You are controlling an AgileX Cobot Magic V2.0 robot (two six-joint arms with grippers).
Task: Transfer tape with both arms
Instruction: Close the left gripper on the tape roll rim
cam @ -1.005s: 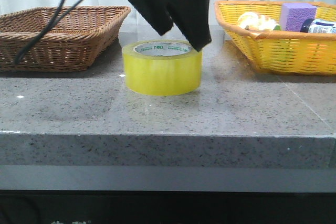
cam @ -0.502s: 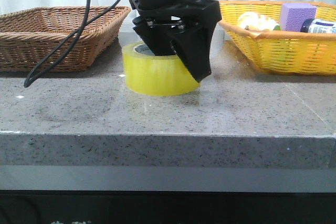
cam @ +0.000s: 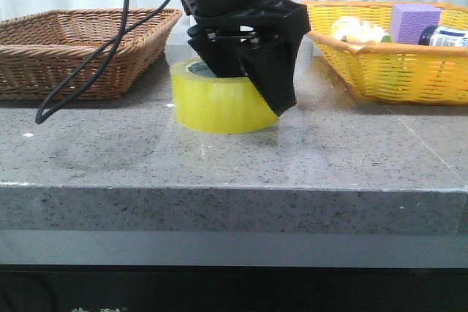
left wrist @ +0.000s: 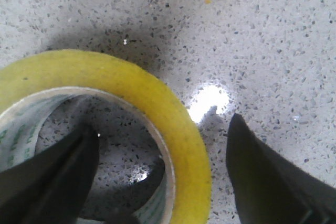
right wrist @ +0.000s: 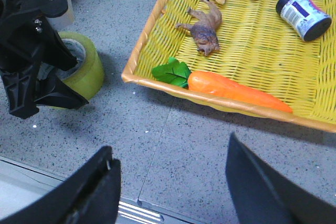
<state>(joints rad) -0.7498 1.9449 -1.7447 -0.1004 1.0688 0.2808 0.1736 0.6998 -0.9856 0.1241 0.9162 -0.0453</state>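
Tape (cam: 219, 100) flat on grey stone table (cam: 234, 158), between brown wicker basket (cam: 80, 49) at left and yellow basket (cam: 387, 56) at right. Left gripper (cam: 248, 71) lowered over roll, jaws spread, one finger (left wrist: 52, 177) inside core, other outside yellow wall. Right gripper (right wrist: 168, 187) parted, empty, above table near yellow basket's near rim

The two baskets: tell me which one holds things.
The yellow basket on the right holds a purple block, a carrot and more; the brown wicker basket on the left shows nothing inside.
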